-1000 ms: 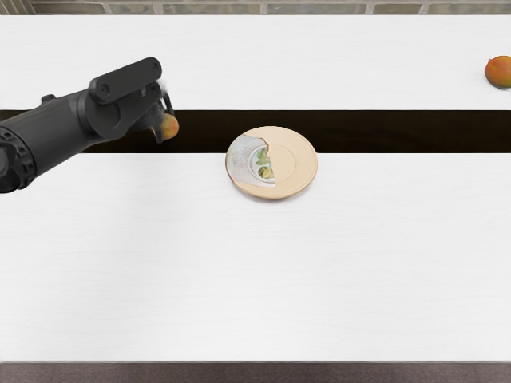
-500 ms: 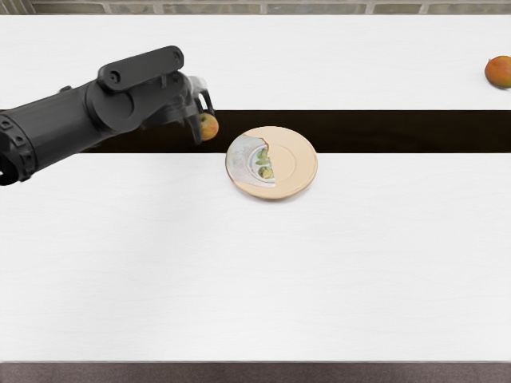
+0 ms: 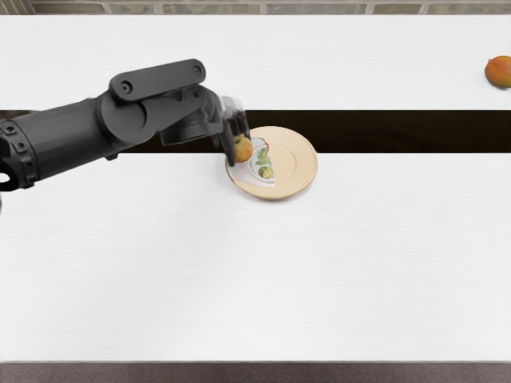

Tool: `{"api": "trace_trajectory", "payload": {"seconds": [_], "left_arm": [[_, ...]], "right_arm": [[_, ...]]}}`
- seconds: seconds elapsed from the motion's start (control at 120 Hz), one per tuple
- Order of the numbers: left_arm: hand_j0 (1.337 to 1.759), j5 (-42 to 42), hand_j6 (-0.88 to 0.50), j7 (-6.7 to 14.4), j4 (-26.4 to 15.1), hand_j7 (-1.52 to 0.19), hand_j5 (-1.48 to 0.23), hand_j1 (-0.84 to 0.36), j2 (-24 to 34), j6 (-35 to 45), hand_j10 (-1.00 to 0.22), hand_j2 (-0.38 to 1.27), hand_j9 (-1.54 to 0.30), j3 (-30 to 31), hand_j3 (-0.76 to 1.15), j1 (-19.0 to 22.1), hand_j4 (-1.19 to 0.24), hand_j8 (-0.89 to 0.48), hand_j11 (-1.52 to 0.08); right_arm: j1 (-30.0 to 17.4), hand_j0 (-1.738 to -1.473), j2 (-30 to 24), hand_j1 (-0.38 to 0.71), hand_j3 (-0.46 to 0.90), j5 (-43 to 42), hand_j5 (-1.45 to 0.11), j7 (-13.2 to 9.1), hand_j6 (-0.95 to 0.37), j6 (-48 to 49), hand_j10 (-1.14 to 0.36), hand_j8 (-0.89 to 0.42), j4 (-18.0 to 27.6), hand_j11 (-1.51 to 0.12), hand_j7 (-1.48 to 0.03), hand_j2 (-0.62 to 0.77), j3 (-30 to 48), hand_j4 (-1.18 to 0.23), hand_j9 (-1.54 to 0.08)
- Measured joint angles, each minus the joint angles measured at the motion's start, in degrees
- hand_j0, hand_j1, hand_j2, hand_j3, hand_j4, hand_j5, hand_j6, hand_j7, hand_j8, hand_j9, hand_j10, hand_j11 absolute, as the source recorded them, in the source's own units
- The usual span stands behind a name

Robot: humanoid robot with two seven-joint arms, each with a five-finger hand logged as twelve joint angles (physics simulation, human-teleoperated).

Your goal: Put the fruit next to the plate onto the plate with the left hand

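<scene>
My left hand (image 3: 233, 137) comes in from the left edge on a black arm and is shut on a small orange-red fruit (image 3: 243, 148). The fruit hangs over the left rim of the tan plate (image 3: 297, 166), which lies in the middle of the white table. The plate has a grey patch with green marks on its left half. The dark fingers (image 3: 226, 128) curl around the fruit's left and upper side, hiding part of it. My right hand is out of view.
A second orange-red fruit (image 3: 498, 72) lies at the far right on the back white surface. A dark gap (image 3: 383, 128) runs across between the back surface and the near table, just behind the plate.
The left arm has swung to the right with the fruit in its grasp, from well left of the plate to over the plate's left rim. The plate has not moved.
</scene>
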Motion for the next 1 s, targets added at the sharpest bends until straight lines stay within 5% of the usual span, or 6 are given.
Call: {"api": "trace_trajectory", "payload": {"seconds": [0.183,0.55,0.783,1.0], "left_arm": [[1.656,-0.14,-0.46,0.02,-0.29,-0.95,-0.95,-0.3,0.0,-0.03,-0.71,0.34,-0.95,-0.09,0.0,0.5,-0.59,-0.59,-0.95],[1.658,-0.01,-0.2,0.04,-0.17,-0.32,-0.32,0.09,0.0,0.18,-0.24,0.08,-0.32,-0.49,0.0,0.52,-0.22,-0.22,-0.32],[1.658,-2.41,-0.08,0.04,0.09,-0.12,-0.12,0.25,0.0,0.1,-0.09,0.03,-0.12,-13.4,0.0,6.82,-0.09,-0.09,-0.12],[1.658,-3.56,-0.05,0.04,-0.18,-0.06,-0.06,0.3,0.83,0.01,-0.05,0.01,-0.06,-20.22,0.0,7.78,-0.05,-0.05,-0.06]], "right_arm": [[0.01,-1.658,0.0,-0.35,0.0,0.0,0.0,0.0,0.0,0.0,0.0,0.0,0.0,0.0,0.0,0.0,0.0,0.0,0.0],[0.01,-1.658,0.0,-0.35,0.0,0.0,0.0,0.0,0.0,0.0,0.0,0.0,0.0,0.0,0.0,0.0,0.0,0.0,0.0],[0.02,-1.658,0.0,-0.35,0.0,0.0,0.0,0.0,0.0,0.0,0.0,0.0,0.0,0.0,0.0,0.0,0.0,0.0,0.0],[0.02,-1.658,0.0,-0.35,0.0,0.0,0.0,0.0,0.0,0.0,0.0,0.0,0.0,0.0,0.0,0.0,0.0,0.0,0.0]]}}
